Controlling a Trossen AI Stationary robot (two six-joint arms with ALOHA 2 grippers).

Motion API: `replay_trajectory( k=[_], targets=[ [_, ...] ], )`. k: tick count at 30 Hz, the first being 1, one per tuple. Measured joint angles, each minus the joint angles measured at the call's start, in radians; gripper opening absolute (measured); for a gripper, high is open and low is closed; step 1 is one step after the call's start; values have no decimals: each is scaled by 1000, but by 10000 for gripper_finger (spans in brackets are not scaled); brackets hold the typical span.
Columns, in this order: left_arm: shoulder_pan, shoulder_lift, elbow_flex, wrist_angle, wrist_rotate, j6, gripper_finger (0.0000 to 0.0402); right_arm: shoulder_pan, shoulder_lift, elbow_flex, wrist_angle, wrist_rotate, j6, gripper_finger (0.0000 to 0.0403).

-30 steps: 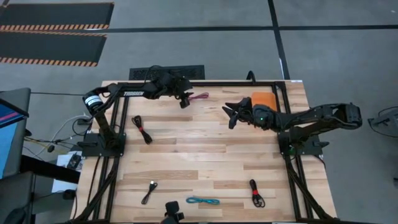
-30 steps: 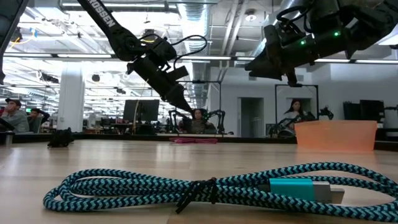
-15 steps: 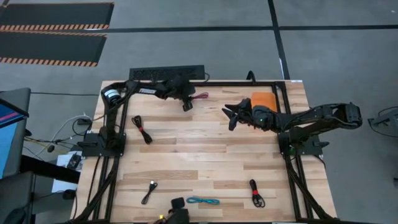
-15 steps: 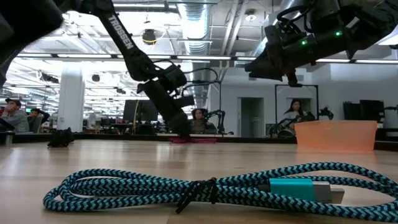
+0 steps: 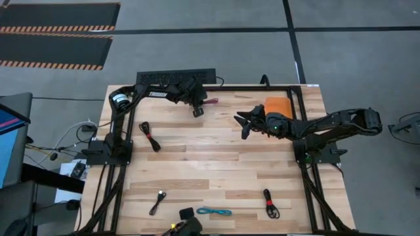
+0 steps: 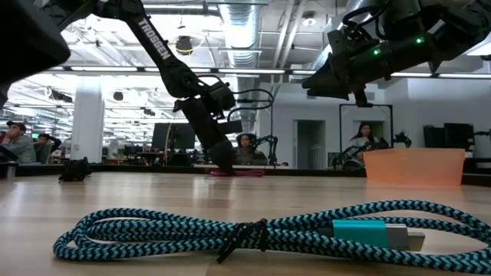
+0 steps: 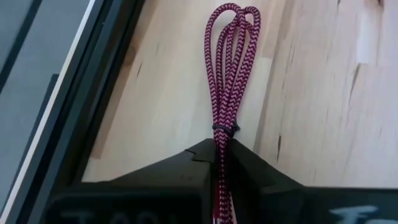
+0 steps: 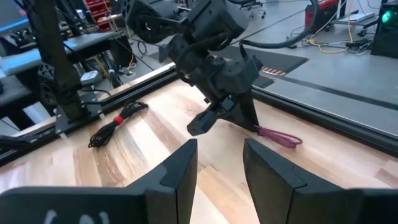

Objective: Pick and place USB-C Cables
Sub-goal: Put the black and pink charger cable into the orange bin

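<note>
The magenta-red USB-C cable (image 7: 230, 68) lies as a tied bundle on the wooden table near its far edge (image 5: 211, 101). My left gripper (image 5: 197, 111) stands down at the cable's near-left end, shut on it. My right gripper (image 5: 244, 123) hangs open above the table's middle right, next to the orange tray (image 5: 281, 103), with nothing between its fingers (image 8: 186, 165). The teal cable (image 6: 230, 226) lies flat at the near edge. A black cable with a red tie (image 5: 149, 136) lies at the left, and two more dark cables (image 5: 157, 202) (image 5: 270, 203) lie near the front. My left gripper pinches the magenta-red cable's bundle between its two fingers, just behind the dark tie (image 7: 225, 129). The fingers slant down from the table's far left and lie along the cable. The looped end (image 7: 235, 12) stretches away from the fingers, flat on the table.
A dark metal frame rail (image 5: 262, 88) runs along the table's far edge, close behind the magenta cable. The arm bases stand at the left (image 5: 108, 152) and right (image 5: 318, 154). Bare wood (image 5: 216, 164) spreads across the table's middle.
My left gripper has sunk toward the table and tipped steeper, coming down at the end of the magenta-red cable. The cable has stayed where it lay.
</note>
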State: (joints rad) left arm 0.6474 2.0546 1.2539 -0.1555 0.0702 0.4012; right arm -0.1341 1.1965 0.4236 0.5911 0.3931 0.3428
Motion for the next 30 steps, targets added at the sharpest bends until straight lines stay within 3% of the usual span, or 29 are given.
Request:
replay_trajectory(
  k=[11,21,30],
  targets=[
    [-103,0,138,8,9,-13,2,11,-93,27,-25,12,-89,155],
    [-204,11,209,371,131,-170,1,84,-378,26,-55,14,-273,155],
    [-275,180,383,568,204,-335,0,154,-525,27,-250,12,-257,155]
  ],
)
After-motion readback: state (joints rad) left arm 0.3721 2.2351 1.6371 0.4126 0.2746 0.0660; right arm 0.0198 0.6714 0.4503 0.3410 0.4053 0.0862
